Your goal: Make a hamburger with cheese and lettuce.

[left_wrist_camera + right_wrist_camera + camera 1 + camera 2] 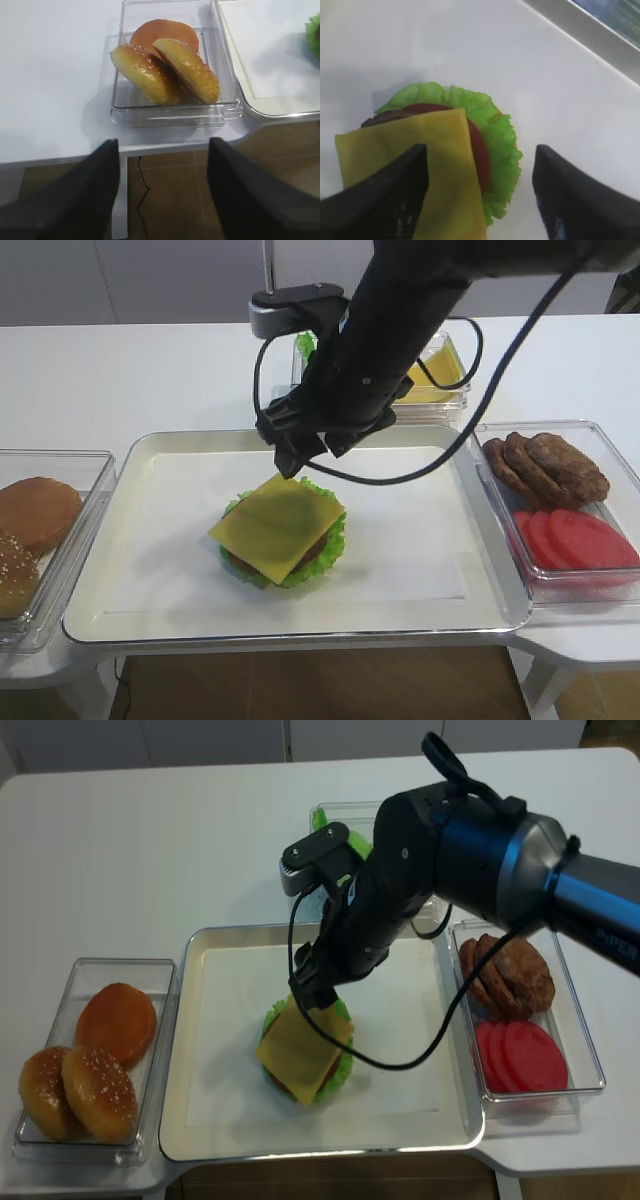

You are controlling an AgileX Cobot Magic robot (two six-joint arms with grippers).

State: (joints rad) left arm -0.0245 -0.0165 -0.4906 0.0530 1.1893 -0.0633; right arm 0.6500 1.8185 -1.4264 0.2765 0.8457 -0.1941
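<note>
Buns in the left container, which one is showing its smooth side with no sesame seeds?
The bun at the back of the clear container, farthest from the table's front edge. Its face is plain orange-brown; the two nearer buns are speckled with sesame.

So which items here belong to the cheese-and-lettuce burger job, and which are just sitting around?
In the job: hamburger, cheese on top, lettuce frill, a bun for the top, right gripper open above it, tray.
Lying about: the other buns, loose patties, tomato slices, cheese pile.

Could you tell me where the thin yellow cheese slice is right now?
The thin yellow cheese slice lies atop the brown patty and green lettuce, centre of the white tray.
</note>
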